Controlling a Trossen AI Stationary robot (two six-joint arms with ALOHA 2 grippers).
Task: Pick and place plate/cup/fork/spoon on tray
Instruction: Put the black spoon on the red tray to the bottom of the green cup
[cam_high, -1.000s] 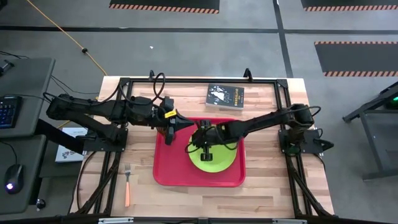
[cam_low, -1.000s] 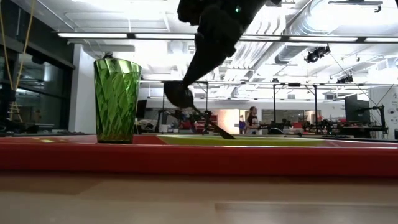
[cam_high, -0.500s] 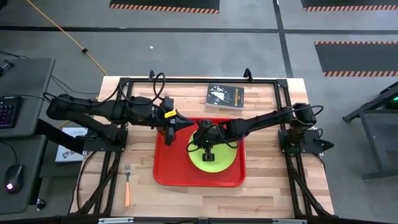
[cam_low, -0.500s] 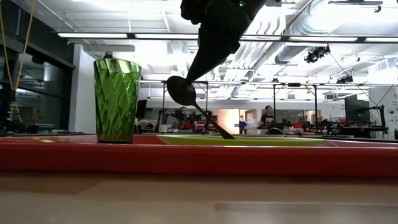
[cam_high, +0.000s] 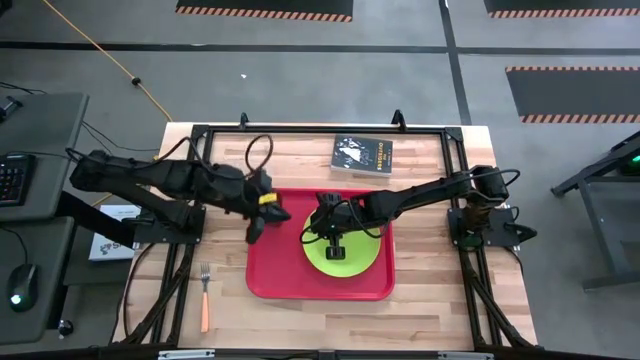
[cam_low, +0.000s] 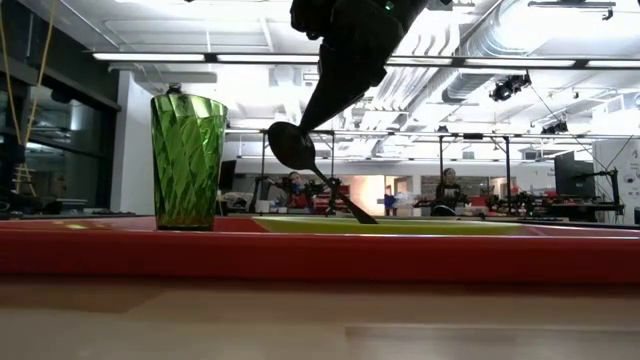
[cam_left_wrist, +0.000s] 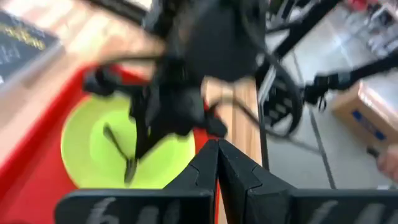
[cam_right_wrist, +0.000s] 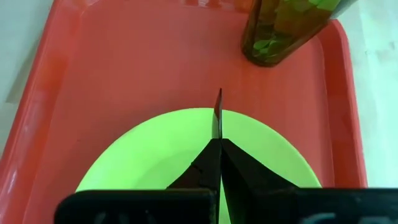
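Note:
The lime-green plate (cam_high: 352, 262) lies in the red tray (cam_high: 270, 282). My right gripper (cam_high: 334, 240) hovers over the plate, shut on the dark-handled spoon (cam_low: 325, 185). The green cup (cam_low: 188, 160) stands upright on the tray's far left corner and also shows in the right wrist view (cam_right_wrist: 289, 28). In the high view my left arm mostly hides it. My left gripper (cam_left_wrist: 217, 155) is shut and empty above the tray's left edge (cam_high: 272, 212), pointing toward the plate. The orange-handled fork (cam_high: 204, 300) lies flat on the table left of the tray. My right gripper pinches the spoon between its two fingers at the neck, just behind the bowl (cam_low: 292, 148). The fingers come from above, slanting down. The spoon is tilted, bowl end up. The handle slopes down, and its free end (cam_low: 365, 218) rests on the plate.
A dark book (cam_high: 362, 156) lies on the table behind the tray. The black frame rails (cam_high: 300, 128) run along the table's edges. Bare wood shows to the right of the tray (cam_high: 430, 270) and in front of it. People stand far off in the room behind.
My left gripper has swung from the cup's place toward the table's near edge and has turned about its wrist; its wrist view is blurred by the motion. The cup stands as before. My right gripper and the spoon have stayed about where they were.

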